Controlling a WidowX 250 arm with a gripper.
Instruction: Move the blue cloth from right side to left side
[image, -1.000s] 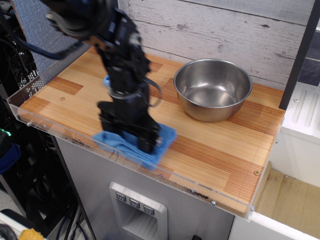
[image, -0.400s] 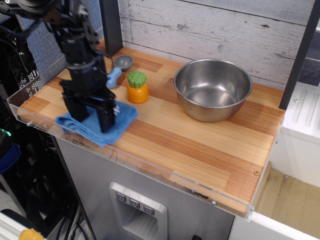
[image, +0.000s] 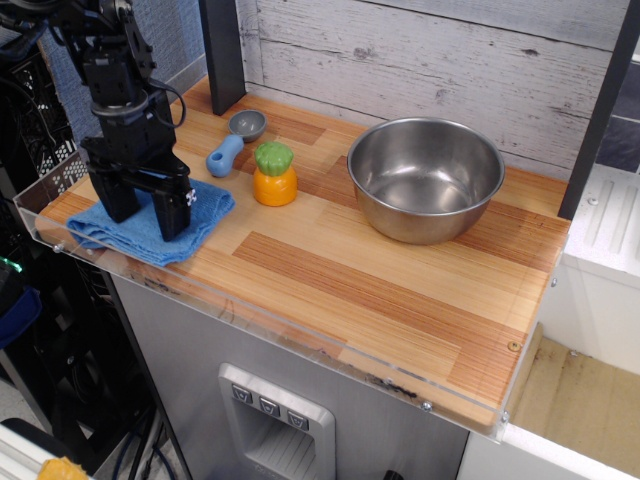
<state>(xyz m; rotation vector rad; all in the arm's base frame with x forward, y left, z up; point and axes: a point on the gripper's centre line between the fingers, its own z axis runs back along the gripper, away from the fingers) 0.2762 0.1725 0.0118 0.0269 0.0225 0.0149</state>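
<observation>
The blue cloth lies on the left end of the wooden table, close to the front left edge. My black gripper points straight down onto it. Its two fingers stand wide open with the cloth lying flat beneath them, and their tips press into the cloth. The part of the cloth under the gripper is hidden.
A light-blue scoop with a grey cup and an orange toy with a green top stand just behind and to the right of the cloth. A steel bowl sits at the back right. A clear plastic lip runs along the table's front edge.
My gripper has moved left across the table's front, and the blue cloth has gone with it from the middle to the left end. The scoop and orange toy have come into view.
</observation>
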